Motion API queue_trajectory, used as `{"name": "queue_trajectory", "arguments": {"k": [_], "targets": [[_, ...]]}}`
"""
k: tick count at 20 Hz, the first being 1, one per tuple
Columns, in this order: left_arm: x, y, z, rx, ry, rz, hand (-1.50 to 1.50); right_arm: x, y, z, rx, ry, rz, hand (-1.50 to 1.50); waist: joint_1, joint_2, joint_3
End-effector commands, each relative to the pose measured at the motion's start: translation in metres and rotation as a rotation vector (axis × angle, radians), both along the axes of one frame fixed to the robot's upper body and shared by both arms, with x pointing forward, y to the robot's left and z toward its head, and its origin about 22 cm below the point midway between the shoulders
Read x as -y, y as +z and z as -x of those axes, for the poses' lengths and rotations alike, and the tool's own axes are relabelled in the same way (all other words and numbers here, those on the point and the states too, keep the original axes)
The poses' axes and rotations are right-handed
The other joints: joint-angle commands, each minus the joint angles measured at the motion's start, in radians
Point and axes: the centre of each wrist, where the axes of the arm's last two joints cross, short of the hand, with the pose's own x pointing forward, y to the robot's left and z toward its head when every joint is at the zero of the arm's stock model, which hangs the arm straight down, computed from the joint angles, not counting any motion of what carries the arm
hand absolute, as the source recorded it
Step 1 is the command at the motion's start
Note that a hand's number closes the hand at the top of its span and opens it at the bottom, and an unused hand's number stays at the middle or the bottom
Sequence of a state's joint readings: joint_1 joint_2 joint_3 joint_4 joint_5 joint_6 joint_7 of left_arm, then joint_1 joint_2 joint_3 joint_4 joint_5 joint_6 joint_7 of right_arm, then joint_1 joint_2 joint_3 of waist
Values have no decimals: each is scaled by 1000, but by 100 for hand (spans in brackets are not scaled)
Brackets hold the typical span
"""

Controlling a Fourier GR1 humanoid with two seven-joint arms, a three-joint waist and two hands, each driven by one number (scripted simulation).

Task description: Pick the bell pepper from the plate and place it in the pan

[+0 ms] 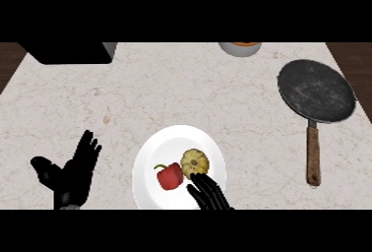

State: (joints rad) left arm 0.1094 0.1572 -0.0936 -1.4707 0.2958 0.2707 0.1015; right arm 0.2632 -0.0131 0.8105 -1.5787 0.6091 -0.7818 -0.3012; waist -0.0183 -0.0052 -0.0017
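Bell pepper (169, 176): I see it red, lying on the white plate (156, 147), at 9 o'clock of a yellow squash (195, 161).
Right hand (209, 193): fingers straight over the plate's near edge, holding nothing, tips by the squash.
Left hand (73, 172): spread wide, resting at 9 o'clock of the plate.
Pan (316, 91): dark, at my 2 o'clock, handle (313, 155) pointing back toward me.

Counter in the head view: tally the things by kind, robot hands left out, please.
Plate: 1
Red bell pepper: 1
Yellow squash: 1
Pan: 1
Bowl, cut off at the far edge: 1
Black box, far left corner: 1
Total: 6
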Motion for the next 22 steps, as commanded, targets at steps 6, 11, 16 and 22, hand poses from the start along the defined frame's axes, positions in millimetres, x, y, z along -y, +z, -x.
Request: {"name": "queue_trajectory", "arguments": {"k": [6, 11, 16, 22], "targets": [[8, -12, -5, -11, -23, 12, 0, -15, 60, -25, -73, -159, 157, -150, 13, 6, -2], [-3, -3, -1, -11, -29, -1, 0, -14, 56, -54, -288, -133, 517, -150, 34, 7, -6], [16, 1, -14, 11, -56, 2, 0, -30, 84, -74, -419, -133, 767, -150, 36, 7, -2], [16, 14, -26, 6, -32, 17, 0, -59, 114, -103, -447, -115, 830, -150, 31, 5, 1]]}}
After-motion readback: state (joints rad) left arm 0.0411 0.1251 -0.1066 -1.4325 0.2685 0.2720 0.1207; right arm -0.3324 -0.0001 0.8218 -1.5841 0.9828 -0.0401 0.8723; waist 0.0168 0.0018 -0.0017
